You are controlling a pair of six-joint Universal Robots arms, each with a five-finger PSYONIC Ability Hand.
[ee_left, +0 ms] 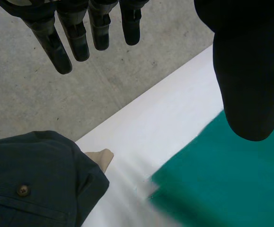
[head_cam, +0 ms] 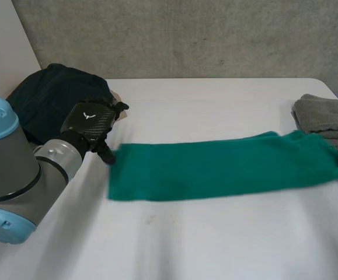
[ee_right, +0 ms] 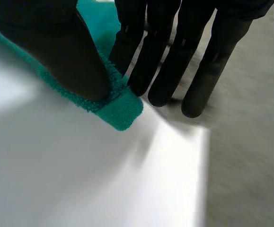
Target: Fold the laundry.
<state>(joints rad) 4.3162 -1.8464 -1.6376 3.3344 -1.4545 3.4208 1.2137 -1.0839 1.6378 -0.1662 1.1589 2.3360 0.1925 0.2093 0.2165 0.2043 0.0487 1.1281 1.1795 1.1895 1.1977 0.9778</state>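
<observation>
Green towel (head_cam: 215,166) pulled out long and flat across mid table (head_cam: 215,239), one narrow band, fuzzy nap.
L hand (head_cam: 90,125) at its left end, fingers straight, holding nothing; R hand (ee_right: 174,56) pinches right corner btw thumb & fingers.

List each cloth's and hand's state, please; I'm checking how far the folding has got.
green towel: stretched out long and flat.
right hand: shut on the green towel's corner.
left hand: open, fingers straight, at the towel's other end.
dark blue garment: bunched in a heap.
grey towel: folded.
</observation>
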